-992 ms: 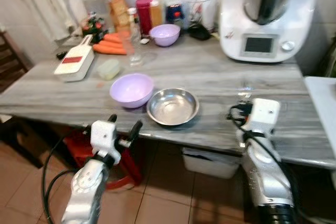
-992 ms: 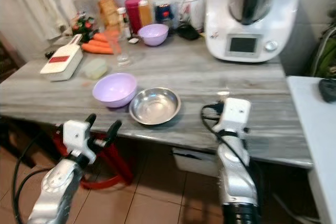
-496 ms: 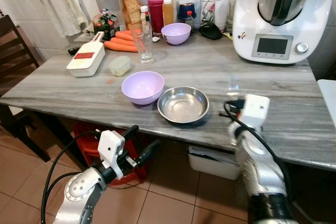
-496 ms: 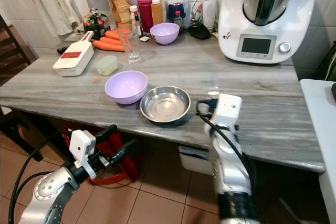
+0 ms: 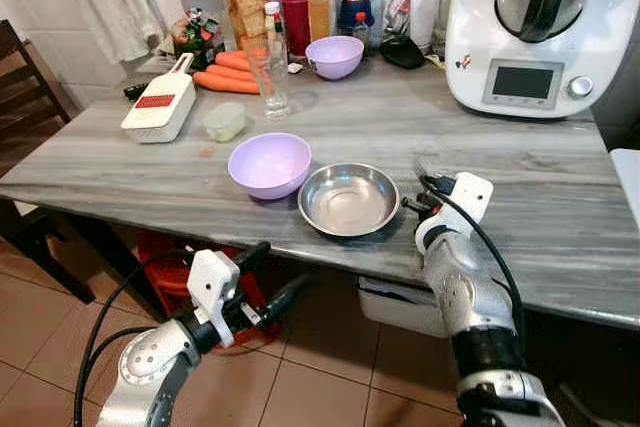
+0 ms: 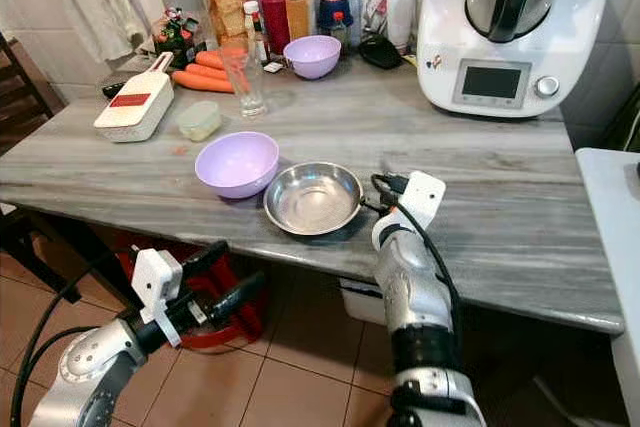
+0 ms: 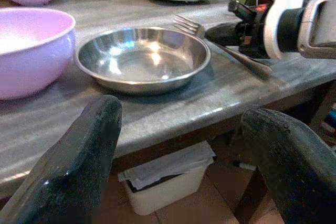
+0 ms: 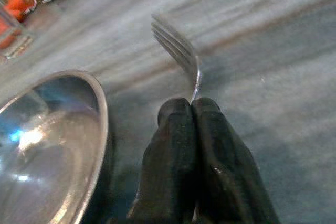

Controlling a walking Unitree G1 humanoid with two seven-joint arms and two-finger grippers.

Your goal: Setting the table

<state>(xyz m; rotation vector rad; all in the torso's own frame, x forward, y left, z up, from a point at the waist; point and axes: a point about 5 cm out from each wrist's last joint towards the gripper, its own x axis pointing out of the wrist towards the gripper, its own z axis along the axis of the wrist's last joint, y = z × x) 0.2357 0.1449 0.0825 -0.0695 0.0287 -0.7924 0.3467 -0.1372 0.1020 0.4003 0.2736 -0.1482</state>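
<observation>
The fork (image 8: 181, 56) sits pinched in the right gripper (image 8: 194, 106), whose two black fingers are pressed tight together around its handle, tines poking out ahead and low over the grey marble table (image 5: 560, 217). It hangs just beside the steel bowl (image 5: 349, 199), on the side towards the white kitchen machine (image 5: 535, 32), the tines close to the bowl's rim; whether the handle is touching the tabletop I cannot tell. The right arm reaches in over the table edge to get there. Touching the steel bowl on its other side is the lilac bowl (image 5: 269, 163), both close to the near edge of the table. Farther back from the steel bowl stands a clear drinking glass (image 5: 271, 82), with a small pale tub (image 5: 224, 122) and a white slicer with a red panel (image 5: 160, 107) off beyond the lilac bowl. Along the wall, well behind the steel bowl, are carrots (image 5: 230, 80), a second, smaller lilac bowl (image 5: 334, 56) and a row of jars and bottles (image 5: 245, 2). The left gripper (image 5: 268, 277) hovers just off the table edge, in front of the lilac bowl, over the tiled floor (image 5: 330, 387), its fingers (image 7: 79, 166) spread wide apart and holding nothing.
</observation>
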